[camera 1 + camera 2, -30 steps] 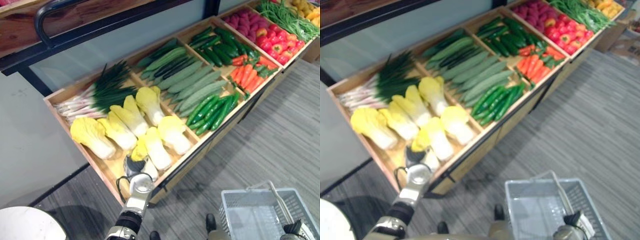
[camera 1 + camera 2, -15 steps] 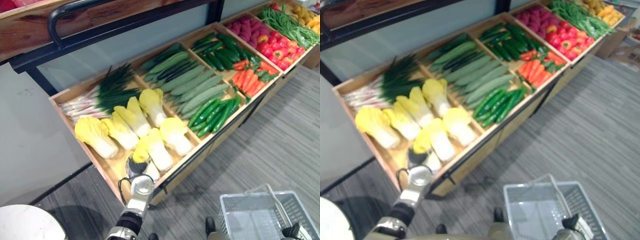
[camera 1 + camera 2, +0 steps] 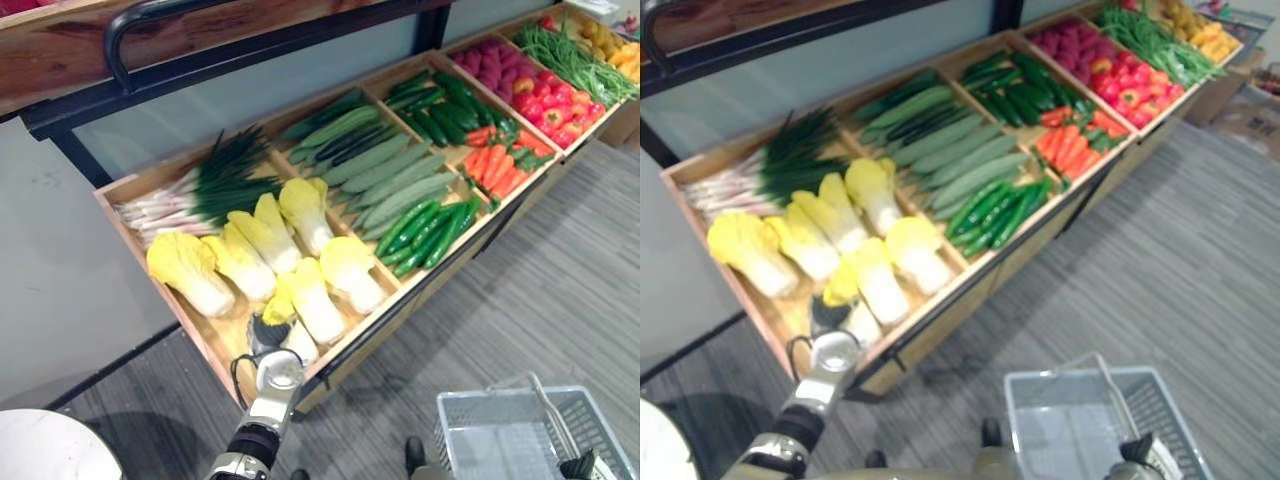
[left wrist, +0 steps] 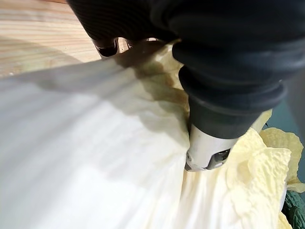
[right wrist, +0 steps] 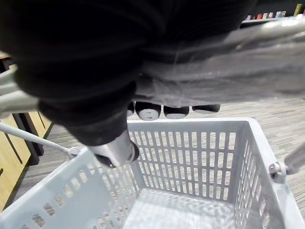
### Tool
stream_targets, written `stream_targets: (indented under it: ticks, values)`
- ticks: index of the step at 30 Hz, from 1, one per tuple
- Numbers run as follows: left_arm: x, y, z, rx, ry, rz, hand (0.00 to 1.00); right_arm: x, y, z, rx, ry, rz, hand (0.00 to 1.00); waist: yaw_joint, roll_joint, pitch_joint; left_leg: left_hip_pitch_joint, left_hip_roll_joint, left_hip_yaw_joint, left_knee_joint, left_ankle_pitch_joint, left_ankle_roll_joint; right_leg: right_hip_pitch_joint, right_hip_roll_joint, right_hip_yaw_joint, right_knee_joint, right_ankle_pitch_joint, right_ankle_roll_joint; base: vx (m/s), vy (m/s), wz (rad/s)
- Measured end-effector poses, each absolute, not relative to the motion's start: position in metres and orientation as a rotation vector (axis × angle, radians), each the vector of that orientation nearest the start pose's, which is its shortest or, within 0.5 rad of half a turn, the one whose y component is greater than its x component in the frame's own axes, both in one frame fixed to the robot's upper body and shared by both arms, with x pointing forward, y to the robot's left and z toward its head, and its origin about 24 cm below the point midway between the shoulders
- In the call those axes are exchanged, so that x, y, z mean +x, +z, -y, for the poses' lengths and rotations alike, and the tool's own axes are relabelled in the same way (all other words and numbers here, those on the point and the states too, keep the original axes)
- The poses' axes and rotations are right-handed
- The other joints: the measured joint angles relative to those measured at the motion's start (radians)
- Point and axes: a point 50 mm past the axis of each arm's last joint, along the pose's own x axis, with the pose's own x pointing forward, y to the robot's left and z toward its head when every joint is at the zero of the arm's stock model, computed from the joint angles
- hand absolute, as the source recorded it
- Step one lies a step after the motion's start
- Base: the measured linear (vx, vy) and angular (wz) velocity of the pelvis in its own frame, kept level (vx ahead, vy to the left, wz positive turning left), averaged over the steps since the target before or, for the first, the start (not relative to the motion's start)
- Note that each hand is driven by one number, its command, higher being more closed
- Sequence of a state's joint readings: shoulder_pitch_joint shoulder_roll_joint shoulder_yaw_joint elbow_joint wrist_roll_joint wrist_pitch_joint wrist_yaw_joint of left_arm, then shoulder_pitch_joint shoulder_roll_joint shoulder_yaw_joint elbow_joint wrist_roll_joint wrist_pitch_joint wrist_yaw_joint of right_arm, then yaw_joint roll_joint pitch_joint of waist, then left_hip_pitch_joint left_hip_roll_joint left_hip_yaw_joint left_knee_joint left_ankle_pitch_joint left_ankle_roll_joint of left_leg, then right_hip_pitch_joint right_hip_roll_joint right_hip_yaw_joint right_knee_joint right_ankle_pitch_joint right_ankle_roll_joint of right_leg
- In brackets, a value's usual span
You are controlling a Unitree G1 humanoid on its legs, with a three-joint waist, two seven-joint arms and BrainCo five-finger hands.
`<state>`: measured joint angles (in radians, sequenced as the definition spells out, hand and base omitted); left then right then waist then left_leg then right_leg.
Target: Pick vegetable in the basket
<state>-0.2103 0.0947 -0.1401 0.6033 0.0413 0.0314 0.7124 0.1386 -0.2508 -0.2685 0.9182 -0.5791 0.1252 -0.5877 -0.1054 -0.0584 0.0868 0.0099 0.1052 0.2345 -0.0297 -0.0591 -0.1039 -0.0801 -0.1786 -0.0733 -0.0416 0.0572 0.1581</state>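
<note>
A small napa cabbage with yellow leaves and a white stem lies at the front of the wooden crate, beside several bigger ones. My left hand sits on top of it. In the left wrist view the cabbage fills the space between my thumb and the fingers, which are curled round it. My right hand is low at the right, shut on the handle of a grey plastic basket that is empty inside.
Spring onions lie at the crate's back left. Long cucumbers, small green cucumbers, carrots, red peppers and green beans run to the right. A dark rail crosses above. A white round top is at lower left.
The whole picture has shifted a little as the camera moved. My left hand stays on the small cabbage, and my right hand keeps the basket handle.
</note>
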Motion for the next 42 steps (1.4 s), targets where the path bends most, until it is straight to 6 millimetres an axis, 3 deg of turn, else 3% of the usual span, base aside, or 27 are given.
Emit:
stream_targets:
  ticks: [4, 13, 24, 32, 38, 42]
  values:
    - [0.264, -0.032, -0.171, 0.338, 0.548, -0.324, 1.00, 0.085, -0.114, 0.309, -0.985, -0.624, -1.002, 1.00, -0.001, 0.000, 0.000, 0.000, -0.005, 0.002, -0.002, 0.002, 0.004, 0.003, -0.004, 0.001, -0.013, 0.010, 0.002, 0.00, 0.000, 0.00]
    - [0.251, 0.011, -0.167, 0.172, 0.582, -0.126, 1.00, 0.077, -0.113, 0.315, -0.968, -0.671, -1.023, 1.00, 0.000, 0.002, -0.002, 0.000, -0.008, 0.000, -0.001, 0.005, 0.007, 0.002, -0.009, 0.000, -0.005, 0.010, 0.002, 0.00, 0.000, 0.00]
    - [0.235, 0.027, -0.167, 0.123, 0.568, -0.050, 1.00, 0.074, -0.114, 0.315, -0.963, -0.660, -1.037, 1.00, 0.002, 0.012, -0.035, 0.000, -0.012, -0.006, -0.003, 0.012, 0.014, -0.004, -0.018, -0.001, 0.009, 0.010, 0.003, 0.00, 0.000, 0.00]
    - [0.234, 0.046, -0.165, 0.089, 0.553, 0.036, 1.00, 0.069, -0.116, 0.317, -0.970, -0.652, -1.063, 1.00, 0.007, 0.016, -0.049, 0.000, -0.019, -0.015, -0.009, 0.019, 0.015, -0.003, -0.018, -0.008, 0.011, 0.009, 0.002, 0.00, -0.003, 0.01]
    - [0.232, 0.066, -0.147, 0.049, 0.421, 0.132, 1.00, 0.072, -0.113, 0.323, -0.987, -0.630, -1.056, 1.00, 0.006, 0.017, -0.058, 0.001, -0.021, -0.017, -0.014, 0.022, 0.016, -0.003, -0.019, -0.009, 0.011, 0.010, 0.002, 0.01, -0.002, 0.00]
    - [0.231, 0.078, -0.113, -0.027, 0.166, 0.194, 1.00, 0.087, -0.106, 0.330, -1.031, -0.556, -0.990, 1.00, 0.001, 0.024, -0.069, 0.013, -0.022, 0.000, -0.019, 0.022, 0.016, -0.003, -0.018, 0.004, 0.013, 0.009, 0.002, 0.01, -0.003, -0.11]
